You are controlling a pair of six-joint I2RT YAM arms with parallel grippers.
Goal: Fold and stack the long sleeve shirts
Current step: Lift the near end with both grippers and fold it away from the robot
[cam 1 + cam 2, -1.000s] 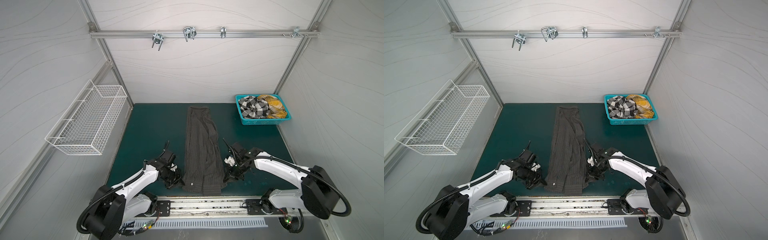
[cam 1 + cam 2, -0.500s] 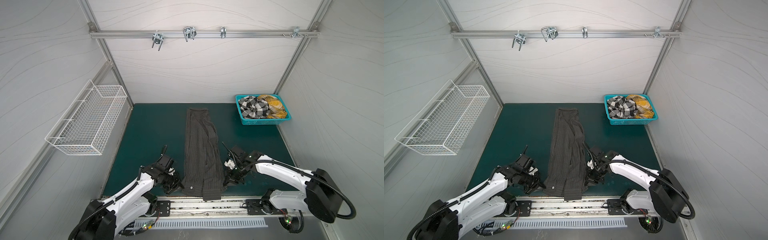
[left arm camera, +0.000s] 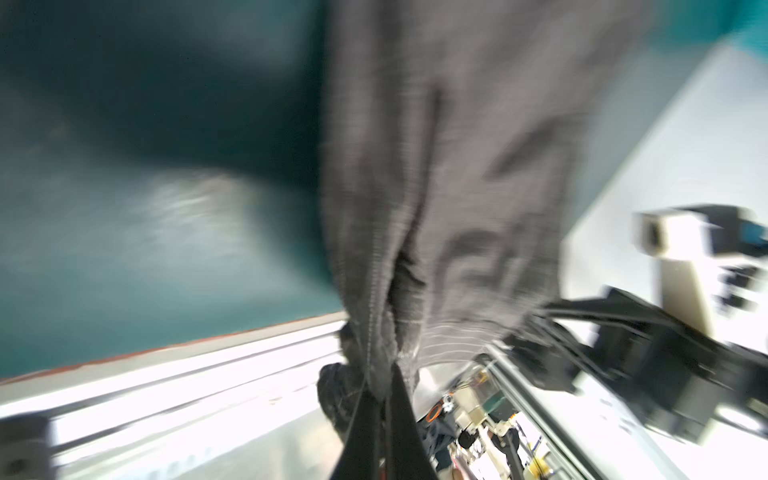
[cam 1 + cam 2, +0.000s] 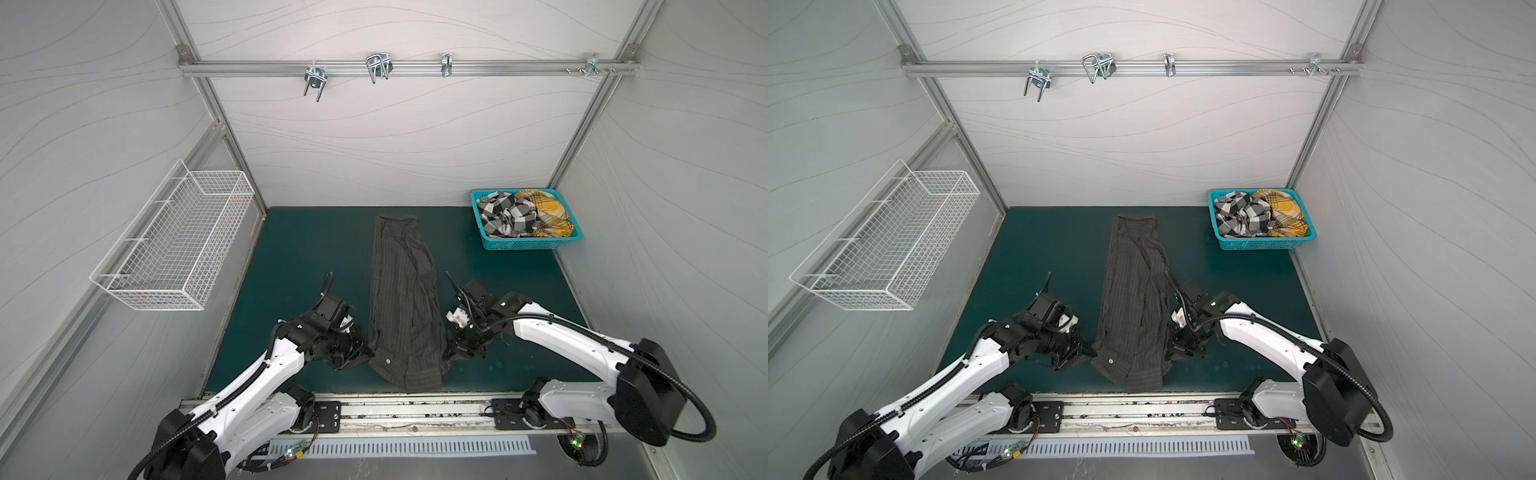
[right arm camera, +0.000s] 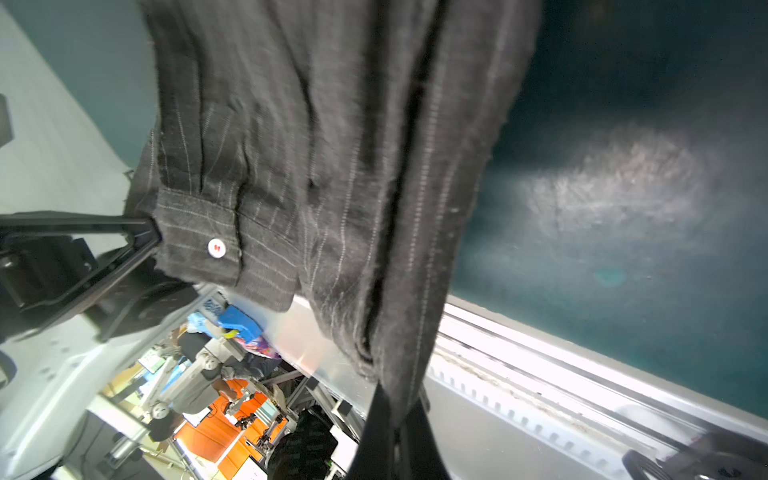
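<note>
Left fingers closed, pinching the left long edge of the grey pinstriped shirt close to its near end. Cloth bunches at the tips in the left wrist view, which is motion-blurred. Right fingers closed too, clamped on the opposite long edge of the same shirt, and a fold of fabric runs straight up from the tips. In both top views the two grips sit level with each other, one on each side of the shirt, low over the desk.

Shirt position: a long narrow strip down the middle of the green desk, sides folded inward, its far end near the back wall and its near end at the desk's front edge by the metal rail. A cuff with a pale button lies on top at the near left corner, just beside the left fingers. The wrist views suggest the gripped end is raised a little. The top views do not settle it.

Teal basket in the far right corner of the desk, well apart from the grey shirt. Inside it, crumpled: checked shirt on the left, yellow plaid shirt on the right, touching each other.

White wire basket hangs on the left wall.
</note>
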